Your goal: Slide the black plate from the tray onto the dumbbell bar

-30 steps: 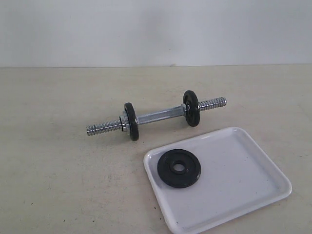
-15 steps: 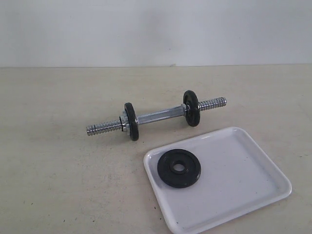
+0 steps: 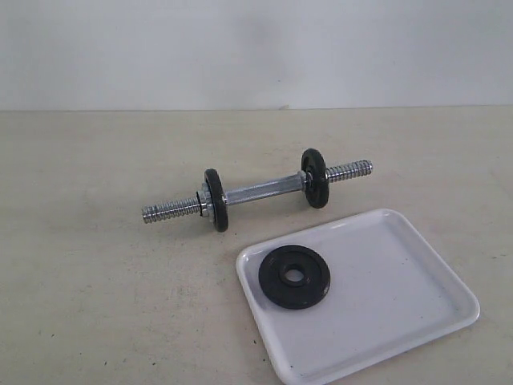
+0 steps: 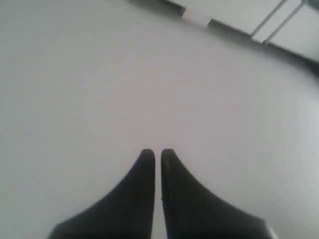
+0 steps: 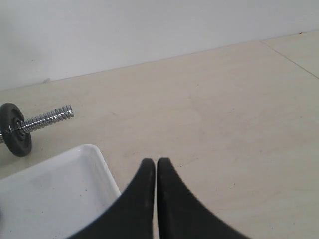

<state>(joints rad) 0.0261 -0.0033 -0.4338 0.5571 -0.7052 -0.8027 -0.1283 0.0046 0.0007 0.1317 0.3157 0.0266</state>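
Nothing on the table has moved since the earlier frame. Your plate (image 3: 294, 276) lies flat inside the tray (image 3: 401, 281), toward its left end. The bar (image 3: 260, 192) rests on the table (image 3: 96, 281) just behind the tray, not touching it. Your left gripper (image 4: 156, 154) and right gripper (image 5: 156, 163) both have their fingers together, holding nothing.

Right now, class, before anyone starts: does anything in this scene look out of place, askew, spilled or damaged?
Nothing stands out. The black plate lies flat in the tray, toward one end. The dumbbell bar lies beside the tray, not touching it. Nothing is spilled or visibly damaged.
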